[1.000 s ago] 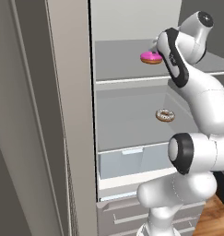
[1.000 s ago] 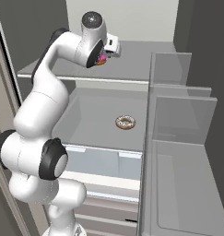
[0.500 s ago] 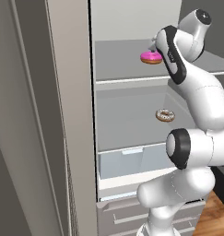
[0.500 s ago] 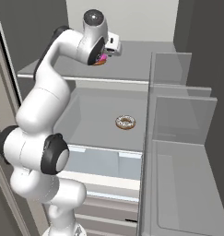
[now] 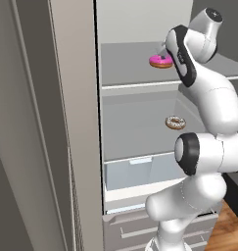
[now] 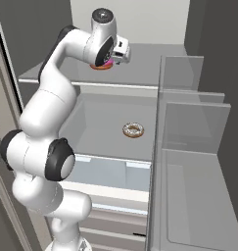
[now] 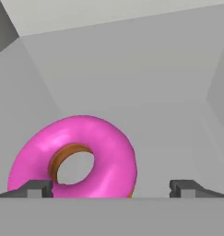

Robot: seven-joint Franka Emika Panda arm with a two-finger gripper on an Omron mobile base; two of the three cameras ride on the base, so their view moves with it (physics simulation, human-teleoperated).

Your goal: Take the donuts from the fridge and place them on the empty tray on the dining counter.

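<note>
Hand view: two-finger claw [image 7: 111, 186] spread, left tip over the left part of the bright pink iced ring donut [image 7: 74, 156] at lower left, right tip well clear of it. Base views add the tall light-grey fridge [image 5: 71, 122]: pink donut on upper shelf, brown speckled donut [image 6: 133, 130] mid-frame on the shelf below

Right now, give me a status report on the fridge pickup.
Gripper open, low over the pink donut on the upper shelf, not gripping. Speckled donut on the shelf below. Nothing in the way.
</note>
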